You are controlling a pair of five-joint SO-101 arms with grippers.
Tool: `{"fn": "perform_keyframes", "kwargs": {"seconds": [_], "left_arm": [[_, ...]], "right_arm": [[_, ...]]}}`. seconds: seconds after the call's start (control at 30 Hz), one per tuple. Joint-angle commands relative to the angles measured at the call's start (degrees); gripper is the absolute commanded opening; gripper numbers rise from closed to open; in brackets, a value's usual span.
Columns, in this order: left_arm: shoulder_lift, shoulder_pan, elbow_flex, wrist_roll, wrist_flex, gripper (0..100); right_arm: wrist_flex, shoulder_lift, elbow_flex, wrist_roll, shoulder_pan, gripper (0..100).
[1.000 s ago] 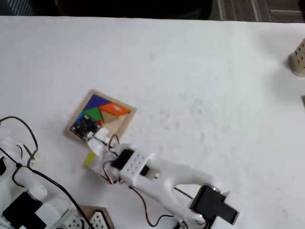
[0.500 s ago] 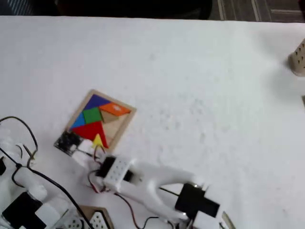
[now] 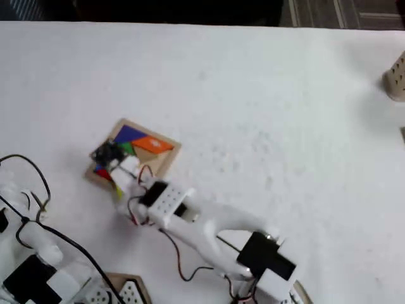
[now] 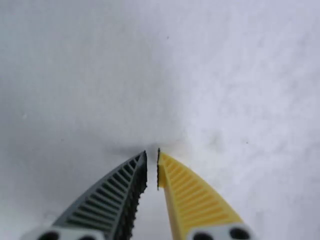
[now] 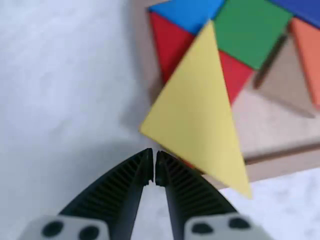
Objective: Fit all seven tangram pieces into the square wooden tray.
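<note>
- White table (image 3: 266,107) all the way across, lightly mottled; beyond its far edge there's a dark strip of room and a patch of striped floor at the far right corner.
- The square wooden tray (image 3: 158,166) sits turned like a diamond on the left half of the table, close to the edge where the arms stand.
- Right end effector (image 5: 154,160) is low over the tray's near-left corner, black fingers pinched tip to tip with nothing between them.
- And there's the yellow triangle (image 5: 200,110), lying askew across the tray's rim, one point over the table and its body overlapping the red piece (image 5: 172,42).
- Light blue piece (image 5: 187,15), green piece (image 5: 250,30) and orange piece (image 5: 307,45) lie flat in the tray, bare wood showing beside them.
- Left end effector (image 4: 152,157), one grey finger and one yellow, is closed to a sliver over bare table, gripping nothing.
- Over at the right edge, a perforated wooden block (image 3: 395,79) stands well apart from the tray.
</note>
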Motion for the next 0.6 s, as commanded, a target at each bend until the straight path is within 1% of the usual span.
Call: {"fn": "perform_keyframes", "kwargs": {"seconds": [0.0, 0.13, 0.27, 0.37, 0.43, 0.5, 0.57], "left_arm": [[0.1, 1.0, -1.4, 0.2, -1.4, 7], [0.1, 1.0, -1.3, 0.2, -1.4, 7], [0.1, 1.1, -1.3, 0.1, -1.4, 7], [-0.1, 2.0, -0.7, -3.9, -1.3, 7], [-0.4, 3.1, -0.2, -5.2, -1.3, 7], [-0.4, 3.3, -0.2, -5.1, -1.3, 7], [-0.4, 3.4, -0.2, -5.1, -1.2, 7]], "right_arm": [[-0.7, -0.7, -3.0, 0.6, 1.3, 1.8], [-0.3, -2.5, -2.9, 0.6, 1.8, 1.8], [3.4, -10.1, -2.5, 0.8, 5.7, 1.8], [3.5, -13.7, -1.4, 1.1, 10.4, 1.8], [2.3, -13.9, -0.2, 1.1, 12.1, 1.8], [0.8, -13.8, 1.8, 1.1, 11.5, 1.8], [-1.4, -13.4, 2.9, 1.1, 7.8, 1.8]]}}
